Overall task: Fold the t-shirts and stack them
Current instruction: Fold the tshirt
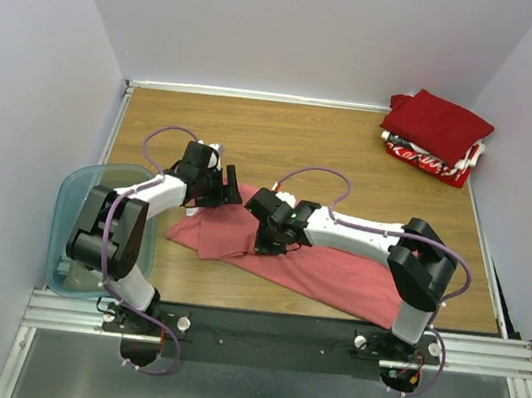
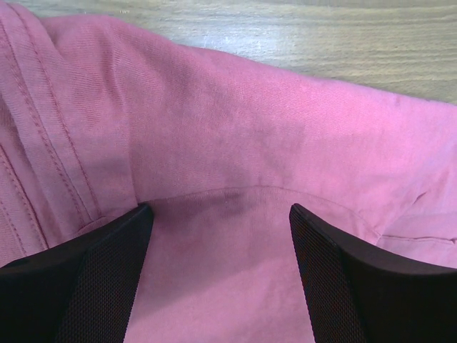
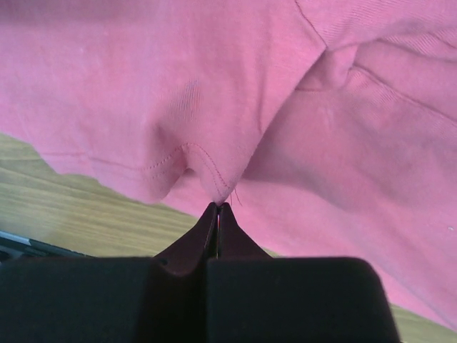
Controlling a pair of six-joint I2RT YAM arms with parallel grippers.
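Salmon-pink knit shirt (image 1: pixel 334 274), left claw (image 2: pixel 218 211) spread wide, right claw (image 3: pixel 218 207) pinching its stitched hem

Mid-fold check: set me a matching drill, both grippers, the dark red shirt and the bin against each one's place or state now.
1 left gripper
2 right gripper
3 dark red shirt
4 bin

A folded, far right corner
B shut on the salmon-pink shirt
C near left corner
D open above the salmon-pink shirt

Pairs: 1-D, 2-B, 3-A, 4-C
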